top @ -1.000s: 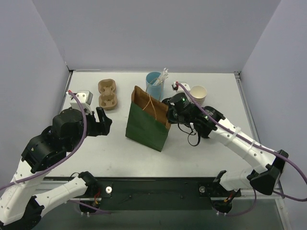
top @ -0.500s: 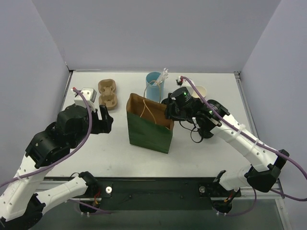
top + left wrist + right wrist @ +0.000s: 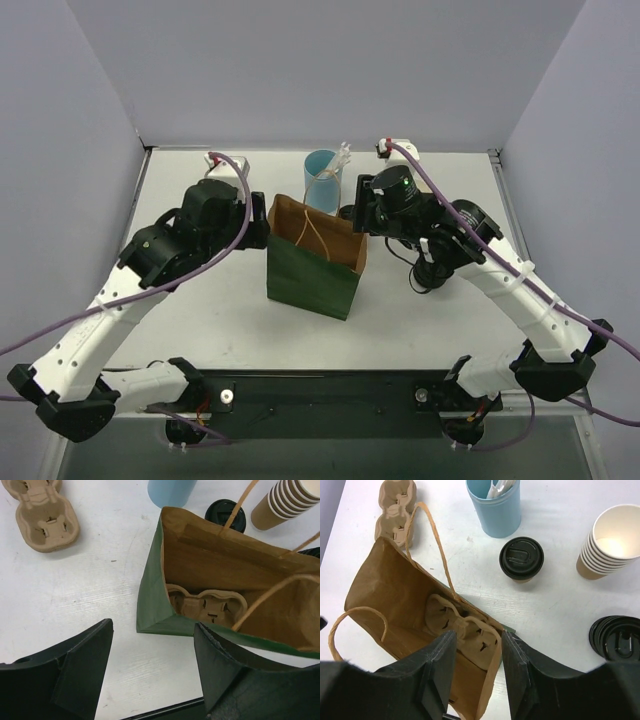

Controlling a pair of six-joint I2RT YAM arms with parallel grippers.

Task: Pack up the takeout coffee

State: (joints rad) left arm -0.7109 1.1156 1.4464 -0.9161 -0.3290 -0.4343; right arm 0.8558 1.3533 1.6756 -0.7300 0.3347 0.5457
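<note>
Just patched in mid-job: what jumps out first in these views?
The green bag stands open in the middle of the table, a cardboard cup carrier lying at its bottom. The takeout coffee, black lid on, stands outside it beside the blue cup, not yet packed. The left gripper and right gripper hang open and empty at either side of the bag's mouth.

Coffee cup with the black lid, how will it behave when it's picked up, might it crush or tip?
The cup looks like paper, so a hard squeeze would probably dent it. It stands upright and small, so a high push may tip it. Its lid hides the fill, so weight is unclear.
</note>
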